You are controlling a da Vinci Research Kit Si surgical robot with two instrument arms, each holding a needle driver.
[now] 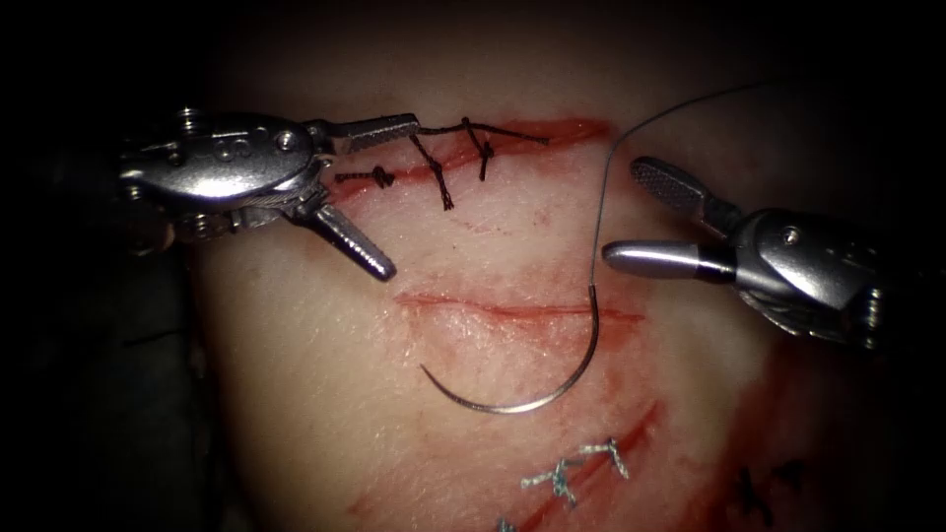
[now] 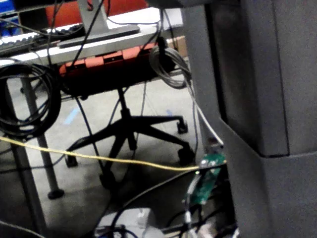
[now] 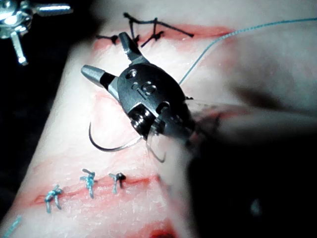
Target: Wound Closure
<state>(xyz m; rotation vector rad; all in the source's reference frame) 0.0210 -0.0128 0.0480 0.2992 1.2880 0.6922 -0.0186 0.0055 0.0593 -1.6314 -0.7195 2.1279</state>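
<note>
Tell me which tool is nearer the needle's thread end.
Right. The right tool, jaws open, sits just up-right of the needle where the thread joins; the left tool, jaws open, is farther up-left.

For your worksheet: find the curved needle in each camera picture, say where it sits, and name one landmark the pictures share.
Endoscope view: the needle lies free on the tissue, below the middle cut; both pincers are open, holding nothing.
Left wrist view: lab room; nothing to match.
Right wrist view: the needle curves beside the right pincer.
Shared landmark: the dark stitches.
</note>
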